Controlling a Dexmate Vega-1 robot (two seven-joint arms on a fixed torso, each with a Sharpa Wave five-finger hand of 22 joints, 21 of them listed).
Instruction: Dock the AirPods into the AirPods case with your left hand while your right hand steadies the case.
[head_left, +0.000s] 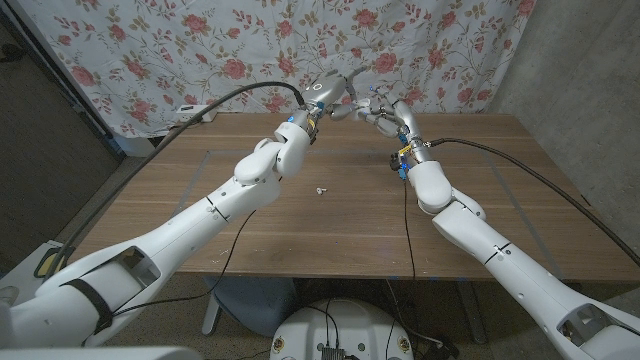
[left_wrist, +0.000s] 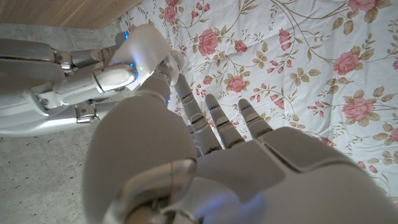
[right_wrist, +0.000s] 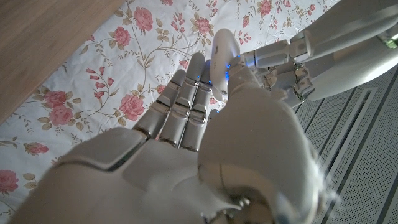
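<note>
Both hands raised together, AirPods case (right_wrist: 222, 55) between right hand (head_left: 383, 113) fingers, left hand (head_left: 335, 97) touching

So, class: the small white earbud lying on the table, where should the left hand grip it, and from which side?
Likely pinch across its width, coming from straight above: the earbud lies low on the table with open wood all round. Stem and head are too small to distinguish.

Both arms reached to far middle, raised. Left hand (head_left: 328, 92) & right hand (head_left: 382, 112) met fingertip to fingertip, fingers curled.
</note>
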